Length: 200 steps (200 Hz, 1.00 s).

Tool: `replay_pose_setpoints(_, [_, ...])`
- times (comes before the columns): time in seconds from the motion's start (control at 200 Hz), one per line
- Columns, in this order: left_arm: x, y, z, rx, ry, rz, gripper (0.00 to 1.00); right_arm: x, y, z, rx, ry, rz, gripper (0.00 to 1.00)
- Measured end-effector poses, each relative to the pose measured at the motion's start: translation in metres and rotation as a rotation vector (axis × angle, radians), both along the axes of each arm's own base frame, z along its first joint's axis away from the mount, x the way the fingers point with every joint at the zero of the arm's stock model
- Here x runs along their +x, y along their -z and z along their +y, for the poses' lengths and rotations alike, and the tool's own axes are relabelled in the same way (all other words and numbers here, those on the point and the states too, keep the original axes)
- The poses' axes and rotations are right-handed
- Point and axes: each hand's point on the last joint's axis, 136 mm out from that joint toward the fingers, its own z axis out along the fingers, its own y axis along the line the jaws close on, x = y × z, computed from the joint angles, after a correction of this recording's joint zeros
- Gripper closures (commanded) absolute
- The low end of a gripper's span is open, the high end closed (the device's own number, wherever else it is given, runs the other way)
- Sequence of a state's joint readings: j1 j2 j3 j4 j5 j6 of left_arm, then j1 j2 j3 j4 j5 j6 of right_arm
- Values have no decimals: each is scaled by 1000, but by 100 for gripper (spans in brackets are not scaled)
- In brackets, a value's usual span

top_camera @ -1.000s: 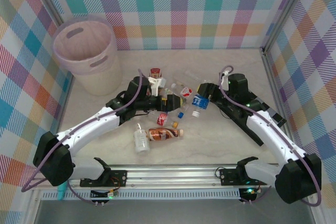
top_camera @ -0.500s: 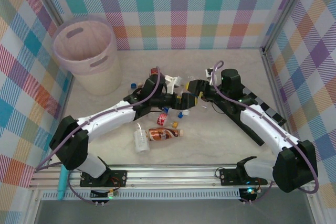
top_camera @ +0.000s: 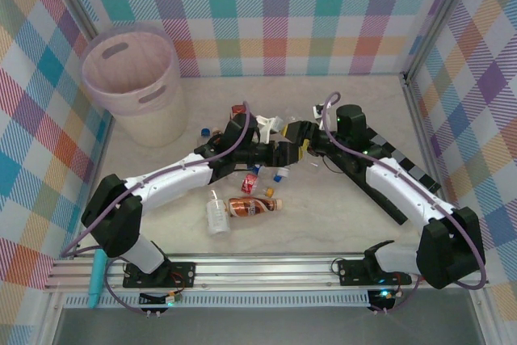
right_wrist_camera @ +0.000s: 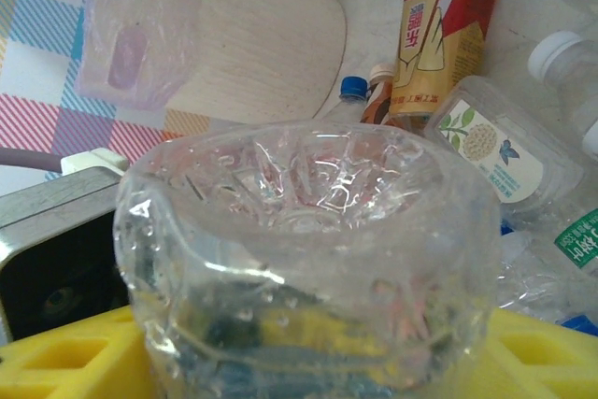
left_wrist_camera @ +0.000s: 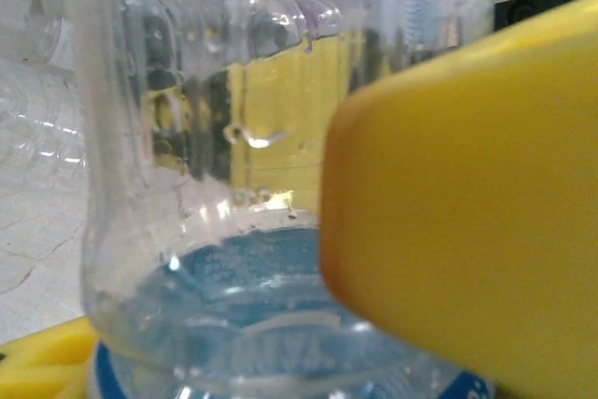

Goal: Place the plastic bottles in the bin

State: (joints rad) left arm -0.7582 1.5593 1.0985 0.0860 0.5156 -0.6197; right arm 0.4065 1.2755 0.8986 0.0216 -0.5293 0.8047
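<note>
Between the two arms, over the middle of the table (top_camera: 339,228), a clear bottle (top_camera: 289,149) is caught from both ends. It seems to be lifted off the surface, which looks like a hand-over. Its blue-labelled body stands between the yellow fingers (left_wrist_camera: 458,212) of the left pincer (top_camera: 279,152), and these are closed against its sides. Its dimpled base sits between the fingers of the right pincer (top_camera: 301,144). One side of that base is dented, but I cannot tell whether those fingers press it or merely flank it.

I judge the reason to be reach. The bin (top_camera: 157,123) stands at the far left corner of the table, well apart from the right arm. A bottle picked up on the right is therefore best passed to the left arm, whose side the bin is on.

Below the meeting point lie more bottles. A red-labelled bottle (top_camera: 250,182) lies just beside the left arm. A brown bottle (top_camera: 253,207) lies on its side nearer the arm bases, with a small clear bottle (top_camera: 216,214) just beside it. The right wrist view shows a carton (right_wrist_camera: 439,35) and more clear bottles crowded beyond the held one.

With so many bottles on the table, most of the job looks undone. The risk now is one pincer letting go before the other has a firm hold on thin, easily crushed plastic.
</note>
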Motion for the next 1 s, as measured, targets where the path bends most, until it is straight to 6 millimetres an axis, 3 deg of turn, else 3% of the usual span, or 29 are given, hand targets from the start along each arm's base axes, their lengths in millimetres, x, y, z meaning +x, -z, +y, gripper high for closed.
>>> replay_pose_setpoints(0.34, [5,2,-1,13,-13,-5,48,0,-12,-14,-71,62,-23,16])
replay_pose_setpoints(0.68, [13,7,8,91,-35,-15,59,-13,-55,-58,-183,173,-158,8])
replay_pose_setpoints(0.78, [26,-17,16,119,-44,-65,64,-15,-50,-71,-258,205,-159,8])
replay_pose_setpoints(1.0, [81,-105,61,143,-151,-272,87,-24,-17,-86,-390,210,-87,7])
